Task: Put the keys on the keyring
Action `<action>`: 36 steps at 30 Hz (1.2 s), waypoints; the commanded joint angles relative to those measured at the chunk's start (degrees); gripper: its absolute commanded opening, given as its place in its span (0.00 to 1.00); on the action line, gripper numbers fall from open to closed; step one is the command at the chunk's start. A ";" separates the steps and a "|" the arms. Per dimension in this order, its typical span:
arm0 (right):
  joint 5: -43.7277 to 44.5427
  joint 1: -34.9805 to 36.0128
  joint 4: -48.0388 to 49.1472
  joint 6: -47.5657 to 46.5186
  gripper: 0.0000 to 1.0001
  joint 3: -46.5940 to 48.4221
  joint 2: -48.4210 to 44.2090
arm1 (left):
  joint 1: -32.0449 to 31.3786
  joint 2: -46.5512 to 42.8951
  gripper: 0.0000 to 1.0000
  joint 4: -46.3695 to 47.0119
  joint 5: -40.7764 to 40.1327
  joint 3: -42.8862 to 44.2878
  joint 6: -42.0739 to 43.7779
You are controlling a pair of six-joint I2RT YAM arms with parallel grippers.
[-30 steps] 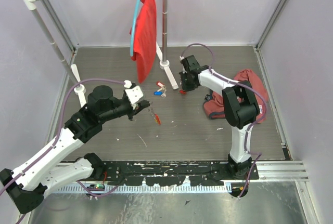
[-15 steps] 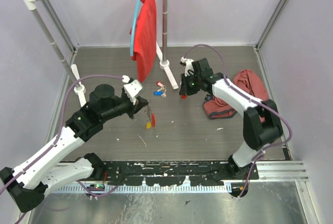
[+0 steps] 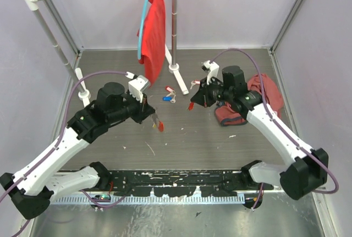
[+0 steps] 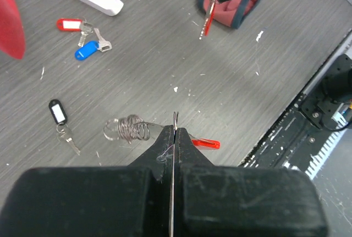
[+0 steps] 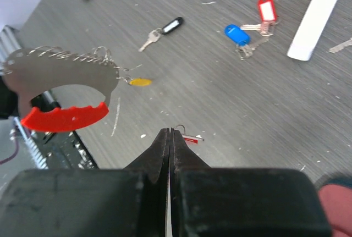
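The keyring (image 3: 159, 124) hangs above the desk (image 4: 165, 66) from the left end effector (image 4: 174, 131). Its fingers are pressed together on a thin wire of the chain, with the coil and the red plastic piece dangling beneath. The keyring looks light, and the limp chain is likely to swing and twist, so the stiff red piece seems the steadier place to hold. The right end effector (image 5: 170, 133), also closed tight, pinches the small ring of a red-tagged key (image 5: 190, 138) in the air nearby. Such keys are light, thin and slippery, best taken by tag or ring. A black-tagged key (image 4: 58, 113) and a blue-tagged key (image 4: 86, 50) lie on the desk.
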 commanded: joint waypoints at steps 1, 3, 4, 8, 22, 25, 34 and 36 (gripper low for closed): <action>-7.08 0.40 -1.83 -1.93 0.01 0.83 -7.22 | 0.07 -3.61 0.00 1.91 5.68 1.01 0.16; -9.42 0.38 -3.65 -2.73 0.01 1.67 -9.65 | -0.13 -3.82 0.00 4.01 6.56 1.39 0.64; -10.86 0.36 -4.58 -3.10 0.01 2.26 -10.55 | -0.37 -3.50 0.00 4.12 7.61 2.10 1.42; -16.95 0.34 -6.12 -3.27 0.01 4.38 -14.56 | -3.46 -3.27 0.00 7.07 9.34 4.22 6.16; -33.82 0.39 -3.31 0.87 0.01 10.73 -16.02 | -7.04 -2.15 0.00 15.36 22.48 6.34 18.56; -35.97 0.53 -3.23 1.08 0.01 11.04 -14.70 | -7.78 -0.95 0.00 14.88 23.18 7.70 18.58; -38.02 2.66 -2.66 0.87 0.01 11.81 -11.83 | -11.71 2.57 0.00 11.81 18.04 10.88 21.92; -37.75 3.92 -2.49 0.72 0.01 11.88 -11.51 | -12.79 3.31 0.00 10.76 16.45 11.84 22.76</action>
